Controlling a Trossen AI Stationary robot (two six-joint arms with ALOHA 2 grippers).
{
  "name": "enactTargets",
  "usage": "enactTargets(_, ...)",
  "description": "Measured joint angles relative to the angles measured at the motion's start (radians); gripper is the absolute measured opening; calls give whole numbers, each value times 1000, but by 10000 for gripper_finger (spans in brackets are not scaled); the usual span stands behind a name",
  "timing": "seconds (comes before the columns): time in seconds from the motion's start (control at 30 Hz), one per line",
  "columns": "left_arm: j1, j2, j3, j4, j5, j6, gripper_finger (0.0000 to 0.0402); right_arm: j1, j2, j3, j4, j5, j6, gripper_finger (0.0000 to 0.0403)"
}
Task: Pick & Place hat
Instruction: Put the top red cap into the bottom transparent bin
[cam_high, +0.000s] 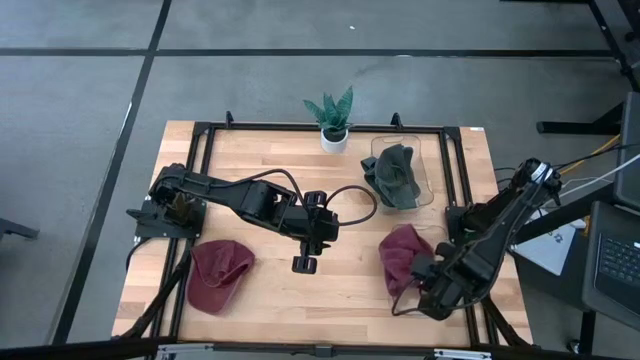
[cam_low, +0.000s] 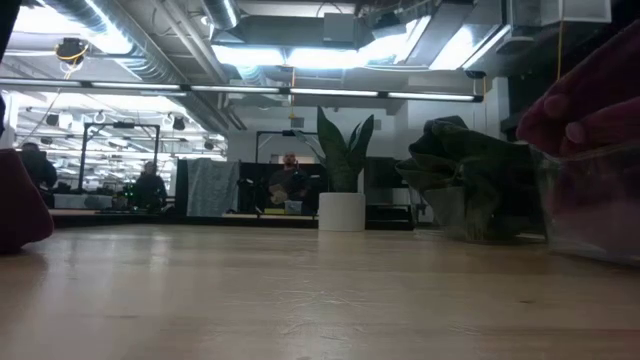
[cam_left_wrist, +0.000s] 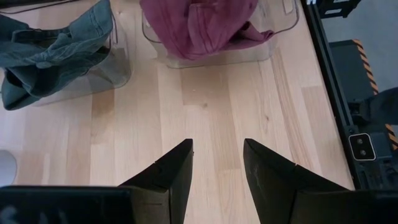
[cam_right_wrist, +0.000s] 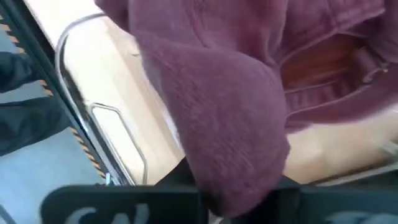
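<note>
A: Item, maroon hat (cam_high: 405, 255)?
B: Clamped in the right gripper (cam_high: 418, 293) jaws, draped over a clear bin (cam_left_wrist: 211, 53). Long axis runs away from those jaws toward the green hat (cam_high: 392, 172).

A: Left gripper (cam_high: 306, 264)?
B: Jaws apart, nothing between them, over bare surface (cam_high: 350, 290); fingers (cam_left_wrist: 165, 177) point at the two bins.

A: Second maroon hat (cam_high: 218, 272)?
B: Flat on the surface, beside the left jaws.

Wooden table (cam_high: 340, 285) carries maroon hat (cam_high: 218, 274), plant pot (cam_high: 334, 139), seemingly two bins (cam_high: 428, 180).
</note>
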Motion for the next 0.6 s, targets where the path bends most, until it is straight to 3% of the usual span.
enactTargets(0.37,0,0,0,0,0,-6,139,-13,1,-95,208,12,-48,79)
enactTargets(0.47,0,0,0,1,0,-6,139,-16,0,-95,253,0,-52,111)
enactTargets(0.6,0,0,0,2,0,-7,139,-25,-15,-95,282,-98,-41,170)
